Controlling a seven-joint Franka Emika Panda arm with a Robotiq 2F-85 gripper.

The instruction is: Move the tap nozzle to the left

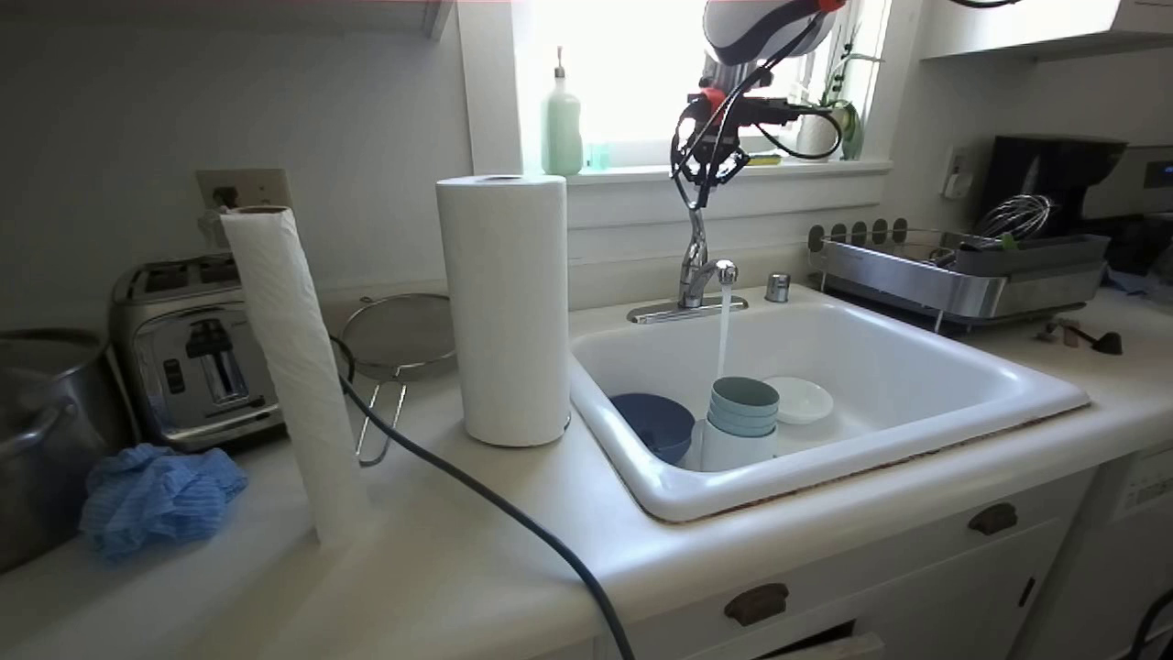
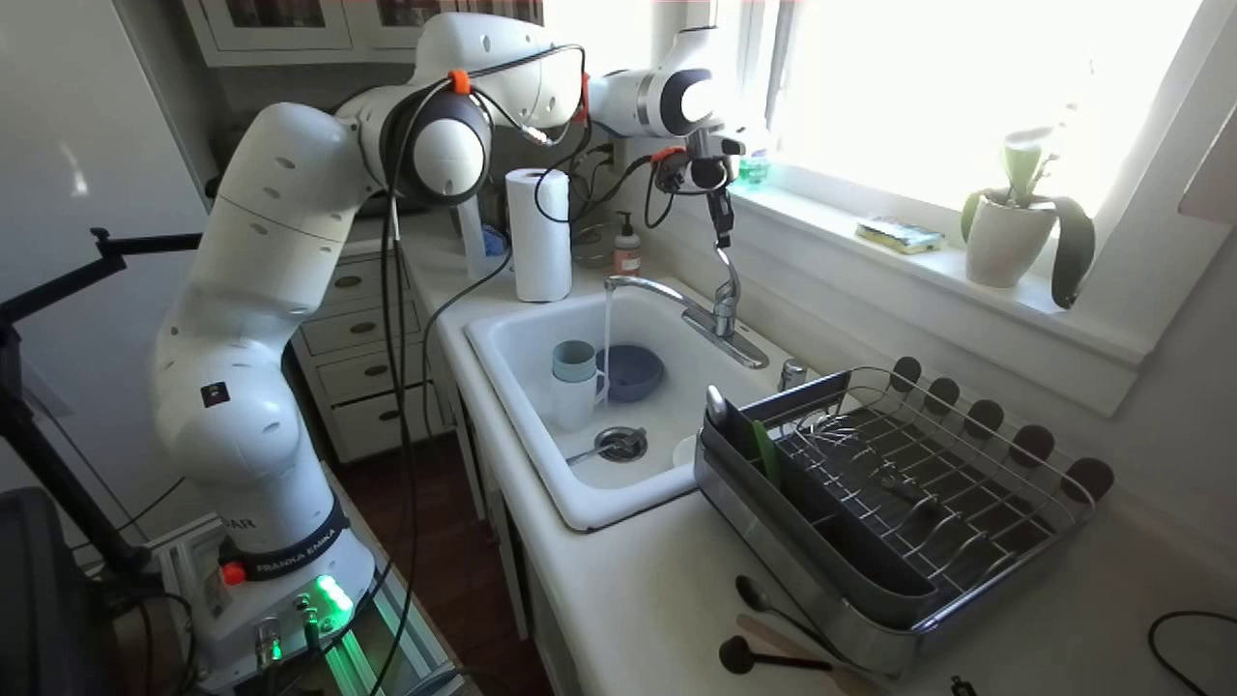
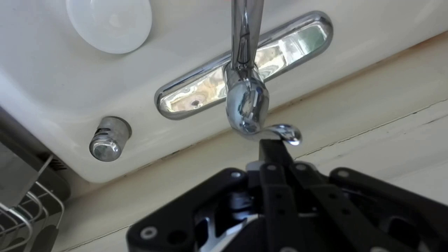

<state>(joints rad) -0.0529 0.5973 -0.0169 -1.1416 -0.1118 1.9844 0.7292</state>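
Observation:
The chrome tap nozzle shows in both exterior views (image 1: 707, 271) (image 2: 659, 287), with water running from its end into the sink. In the wrist view its spout (image 3: 246, 31) runs up and out of the frame. Its curved lever handle (image 3: 285, 132) rises from the base and also shows in an exterior view (image 2: 732, 275). My gripper (image 3: 274, 148) is above and behind the tap, pointing down; it also shows in both exterior views (image 1: 702, 194) (image 2: 723, 235). Its fingers are shut together. The fingertips are at the lever's tip and seem to touch it; the tip sticks out beside them.
The white sink (image 1: 962, 417) holds stacked cups (image 1: 744, 403), a dark blue bowl (image 2: 633, 372) and a white dish (image 3: 110, 24). A paper towel roll (image 1: 506, 312) stands beside it. A dish rack (image 2: 870, 483) stands at its far side. The window sill (image 2: 821, 217) is behind the gripper.

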